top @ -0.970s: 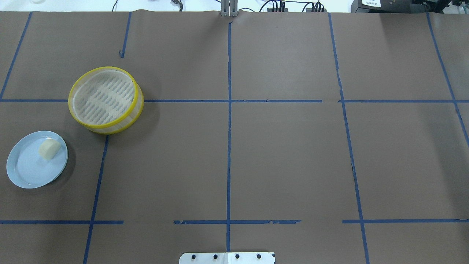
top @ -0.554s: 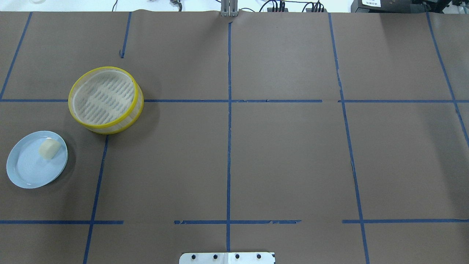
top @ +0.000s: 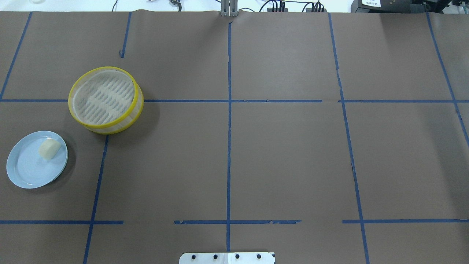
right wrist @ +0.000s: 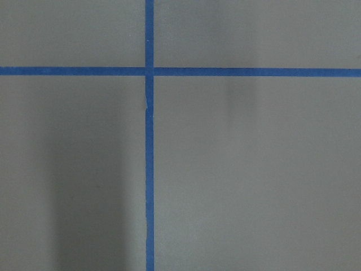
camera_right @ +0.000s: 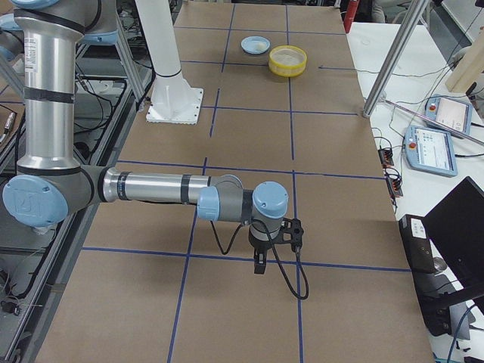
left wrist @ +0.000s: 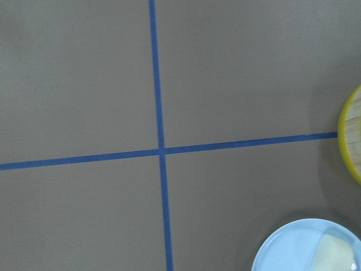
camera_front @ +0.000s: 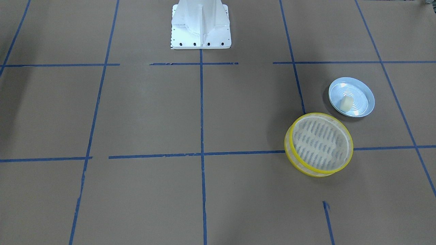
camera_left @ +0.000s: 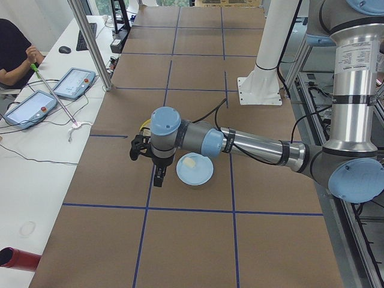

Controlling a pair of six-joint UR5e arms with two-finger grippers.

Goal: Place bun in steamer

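Observation:
The cream-white bun (top: 49, 149) lies on a light blue plate (top: 25, 168) at the table's left. The yellow-rimmed steamer (top: 104, 97) stands empty just beyond the plate; both also show in the front view, steamer (camera_front: 320, 143) and bun (camera_front: 347, 103). The left gripper (camera_left: 157, 175) shows only in the exterior left view, hanging above the table beside the plate (camera_left: 195, 175); I cannot tell if it is open or shut. The left wrist view shows the bun (left wrist: 337, 254) at its lower right corner. The right gripper (camera_right: 259, 263) hangs far away over bare table; I cannot tell its state.
Brown paper with blue tape lines (top: 229, 146) covers the table. The robot's white base (camera_front: 200, 23) stands at the near middle edge. An operator (camera_left: 15, 51) sits with tablets (camera_left: 72, 83) beside the table's far side.

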